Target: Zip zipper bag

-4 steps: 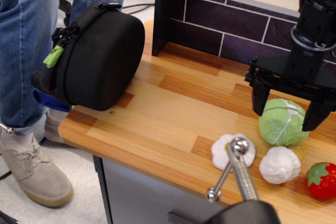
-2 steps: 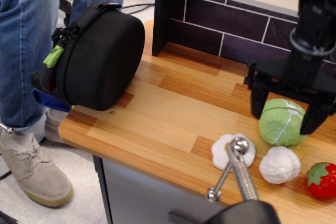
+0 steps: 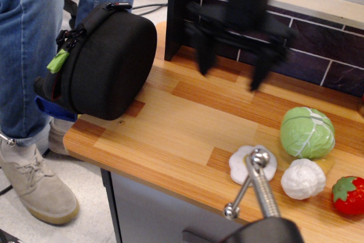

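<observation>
1. Step in hand: approach. The end effector (image 3: 230, 73) is in transit above the counter (image 3: 187, 123), motion-blurred, fingers spread wide apart and holding nothing.
2. The zipper bag (image 3: 105, 61) stands on its edge at the counter's left corner, partly overhanging toward a person's leg (image 3: 34, 44). Its green pull tab (image 3: 57, 61) sits on the rim facing left, away from the end effector. Zip not yet touched.
3. Next move, my read: carry on left, come round to the rim side, line the fingers up on the green pull tab, pinch it, then drag along the zipper track. Tab is small and the bag looks free to tip or slide, so expect it to need a gentle pull.
4. Change vs 0.4 s ago: the end effector was straddling the green cabbage (image 3: 307, 132) at right; it is now well left of it, near the dark shelf post (image 3: 173, 15), about halfway to the bag.
5. Bag, cabbage, 2 white toys (image 3: 303, 178) and strawberry (image 3: 348, 195) have not shifted.
</observation>
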You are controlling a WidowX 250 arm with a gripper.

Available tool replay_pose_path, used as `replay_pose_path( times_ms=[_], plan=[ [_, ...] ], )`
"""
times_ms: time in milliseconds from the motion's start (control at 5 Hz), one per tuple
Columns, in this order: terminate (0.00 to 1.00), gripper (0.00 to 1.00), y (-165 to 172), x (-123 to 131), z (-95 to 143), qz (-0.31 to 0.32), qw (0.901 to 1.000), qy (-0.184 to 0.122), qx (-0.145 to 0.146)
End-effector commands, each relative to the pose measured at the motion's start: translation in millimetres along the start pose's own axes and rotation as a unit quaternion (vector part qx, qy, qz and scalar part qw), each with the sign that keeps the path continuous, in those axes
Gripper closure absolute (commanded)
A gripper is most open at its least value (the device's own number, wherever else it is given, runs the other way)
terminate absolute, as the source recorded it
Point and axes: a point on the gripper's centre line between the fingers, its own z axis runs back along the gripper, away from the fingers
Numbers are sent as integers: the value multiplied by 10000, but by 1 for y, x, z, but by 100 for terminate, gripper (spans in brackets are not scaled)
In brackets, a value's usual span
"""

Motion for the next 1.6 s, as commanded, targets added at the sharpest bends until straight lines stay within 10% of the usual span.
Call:
replay_pose_path(
  times_ms=[0, 600, 1400],
  plan=[
    [0, 0, 76, -28, 51, -321, 9994, -102, 93],
    [0, 0, 162, -57, 37, -727, 9967, 14, 356],
    [0, 0, 157, -61, -1, -935, 9938, -369, 481]
  ],
)
